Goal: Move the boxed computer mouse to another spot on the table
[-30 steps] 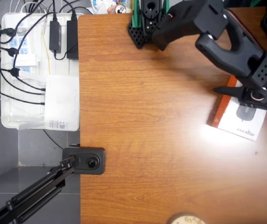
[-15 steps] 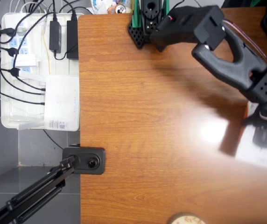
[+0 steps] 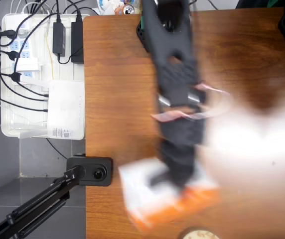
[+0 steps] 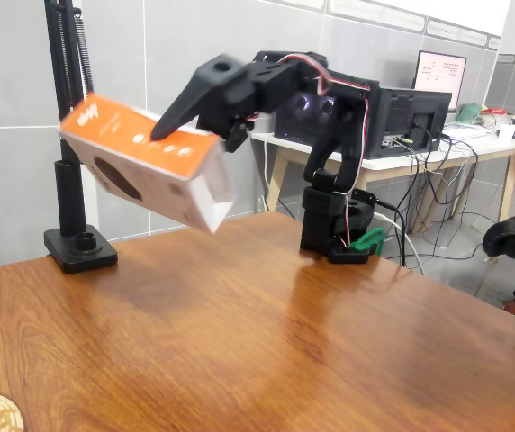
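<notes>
Overhead, the black two-finger gripper sits in the lower middle of the frame at the end of a blurred black arm that runs down from the top edge. Under it the boxed computer mouse, a flat white rectangular box with an orange side, is smeared across the lower centre. The glossy brown wooden table fills most of the frame, with a pale blurred glare over its right half. A white tray of cables and power strips lies at the left, a black camera on a clamp stand at the table's left edge, and a round wooden coaster at the bottom edge.

In the fixed view, the gripper in the upper left is clamped on the boxed computer mouse, one finger lying over the orange side. The box hangs tilted in the air, well above the table. The arm's base stands at the table's far edge, right of centre, and a black pole stand rises at the left.
</notes>
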Robot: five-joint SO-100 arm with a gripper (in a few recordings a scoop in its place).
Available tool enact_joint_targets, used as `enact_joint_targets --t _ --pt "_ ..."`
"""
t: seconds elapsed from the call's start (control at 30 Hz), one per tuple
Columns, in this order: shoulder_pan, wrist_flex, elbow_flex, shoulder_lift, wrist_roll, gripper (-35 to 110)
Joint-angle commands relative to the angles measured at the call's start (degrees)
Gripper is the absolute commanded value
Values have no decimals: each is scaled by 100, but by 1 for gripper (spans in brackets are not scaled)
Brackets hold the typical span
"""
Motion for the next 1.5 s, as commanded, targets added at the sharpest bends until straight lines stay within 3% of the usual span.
enact_joint_targets --t 0.0,0.27,0.47,0.73,0.8,0.9,0.97,1.13,1.27,1.37,1.47 --pt "694 721 905 703 -70 0" --pt "940 325 2268 176 0 0" --pt "800 1283 1564 -1090 18 0" --pt "782 1187 1081 -1854 -53 2" --pt "756 958 1081 -1819 -220 18" --pt "668 642 923 -1846 -316 79" --pt "589 598 686 -2039 -387 104" --pt "571 791 510 -2013 -457 104" --pt "554 1169 123 -1934 -650 95" --pt "545 1433 -176 -1608 -765 82" --pt "589 1626 -527 -1125 -853 54"
